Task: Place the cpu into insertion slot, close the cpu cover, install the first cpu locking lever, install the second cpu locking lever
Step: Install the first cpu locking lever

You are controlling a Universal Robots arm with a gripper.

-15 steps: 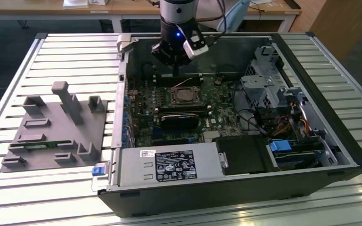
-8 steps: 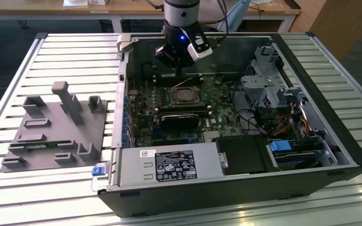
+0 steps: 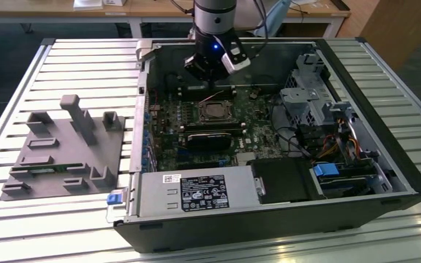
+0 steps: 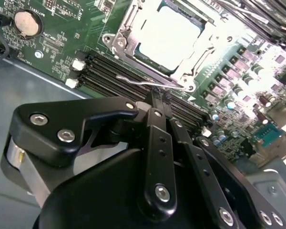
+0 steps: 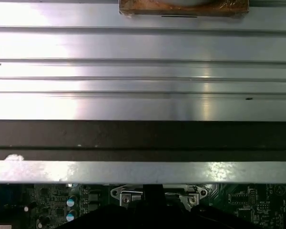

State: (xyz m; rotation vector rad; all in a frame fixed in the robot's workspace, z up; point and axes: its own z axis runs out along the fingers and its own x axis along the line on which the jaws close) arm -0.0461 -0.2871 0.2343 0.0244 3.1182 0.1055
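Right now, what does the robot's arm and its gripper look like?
The arm is a round silver-grey tube with a dark band, and a small blue light glows near its wrist. A little white and grey box sits beside that. Dark cables hang next to it. The gripper is matte black, made of chunky links joined by shiny silver screws, with a silver cylinder at one side.

in the second wrist view the black metal gripper has its fingertips in sight, and its linkage covers part of the long black memory slots.
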